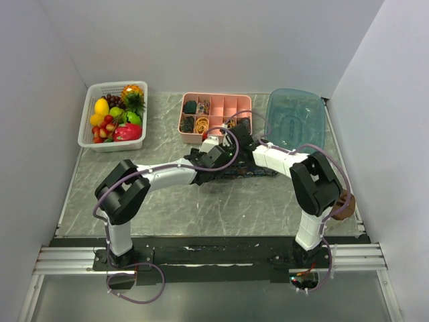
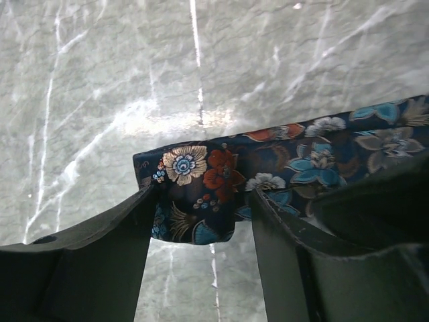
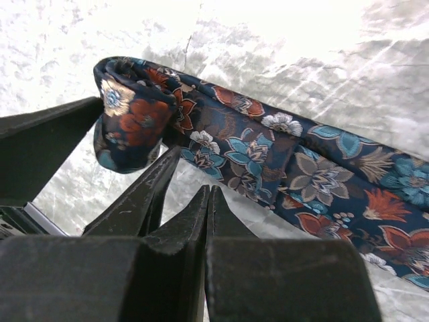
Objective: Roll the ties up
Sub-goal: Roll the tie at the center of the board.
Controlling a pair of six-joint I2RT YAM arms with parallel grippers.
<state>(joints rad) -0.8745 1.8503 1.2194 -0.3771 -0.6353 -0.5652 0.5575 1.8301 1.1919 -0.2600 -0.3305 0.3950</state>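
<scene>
Left pincer [image 2: 201,193] open, straddling rolled end of tie [image 2: 221,168] on table [image 2: 100,100]; right pincer [image 3: 209,192] shut, empty, just beside tie.

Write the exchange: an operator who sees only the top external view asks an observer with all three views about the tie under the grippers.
Operator: Is the tie rolled yet?
Observer: Only its end, which is turned over into one small roll. The rest lies flat.
Operator: What is the left gripper doing?
Observer: Its jaws stand apart, one on each side of that rolled end.
Operator: And the right gripper?
Observer: It is shut, with its tips at the tie's edge beside the roll. I cannot tell whether they touch.
</scene>
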